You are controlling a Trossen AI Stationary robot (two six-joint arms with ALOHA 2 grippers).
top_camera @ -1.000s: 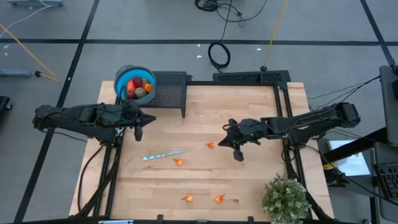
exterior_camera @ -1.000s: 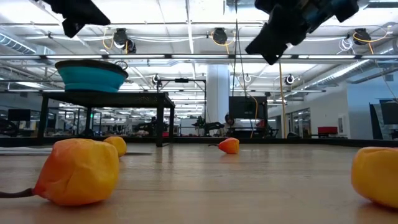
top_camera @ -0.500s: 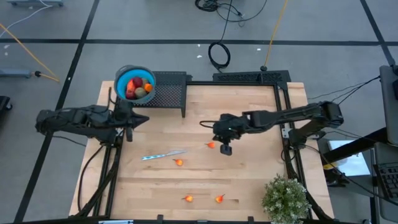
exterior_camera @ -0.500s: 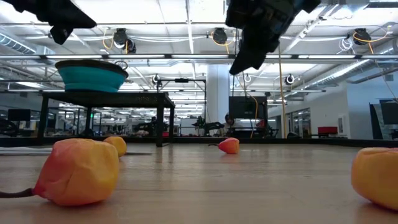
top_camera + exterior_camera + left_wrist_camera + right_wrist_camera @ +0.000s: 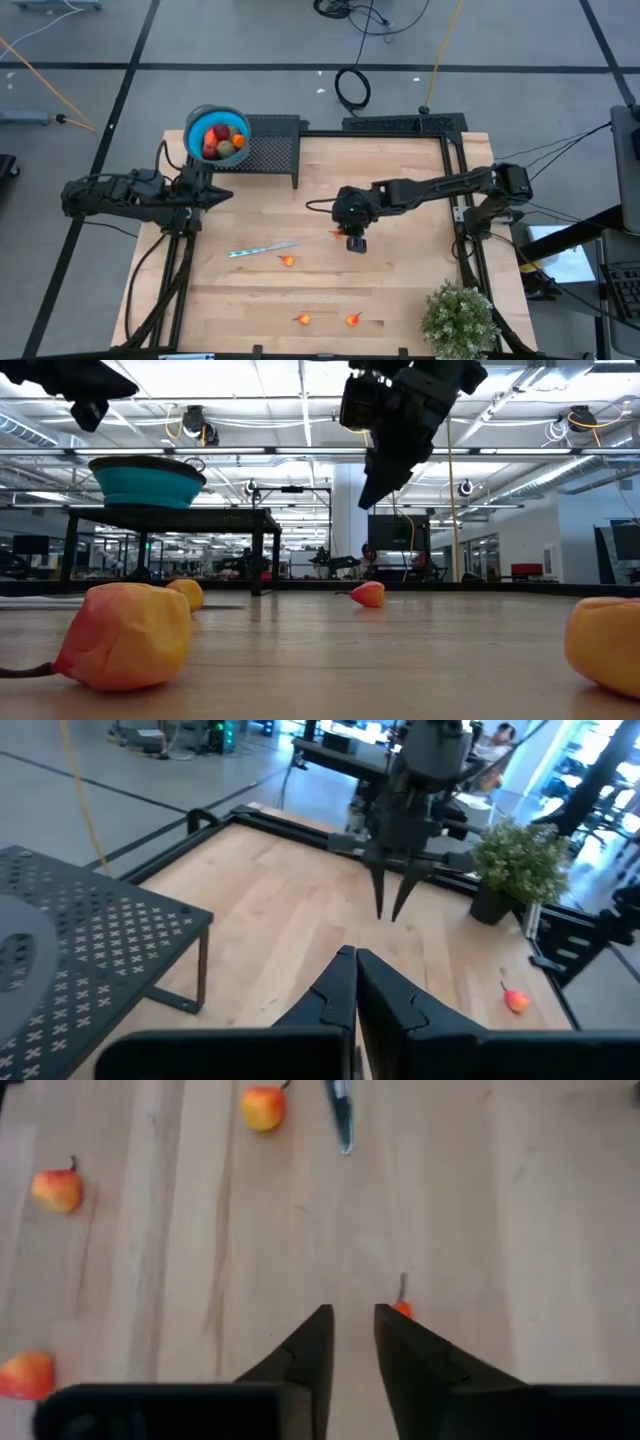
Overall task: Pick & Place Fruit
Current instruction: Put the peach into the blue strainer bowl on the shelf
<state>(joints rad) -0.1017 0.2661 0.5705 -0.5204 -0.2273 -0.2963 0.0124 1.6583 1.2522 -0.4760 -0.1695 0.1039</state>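
Several small orange fruits lie on the wooden table: one (image 5: pixel 338 233) near the middle, one (image 5: pixel 288 261) by the knife, and two (image 5: pixel 303 319) (image 5: pixel 352 320) near the front edge. More fruit (image 5: pixel 220 140) sits in the blue bowl (image 5: pixel 196 120). My right gripper (image 5: pixel 353 242) hovers above the table just right of the middle fruit (image 5: pixel 402 1309) and is narrowly open. That fruit peeks out beside one finger. In the low view the right gripper (image 5: pixel 372 495) hangs well above the fruit (image 5: pixel 368 594). My left gripper (image 5: pixel 218 194) waits shut near the table's left edge.
A slim silver knife (image 5: pixel 262 248) lies left of the middle fruit. The bowl stands on a black perforated stand (image 5: pixel 272 143) at the far left corner. A potted plant (image 5: pixel 458 318) occupies the near right corner. Bare wood lies between the two arms.
My right gripper has swung toward the table's left, reaching out over the middle orange fruit and dropping a little. My left gripper has drawn back toward the left edge. No fruit has moved.
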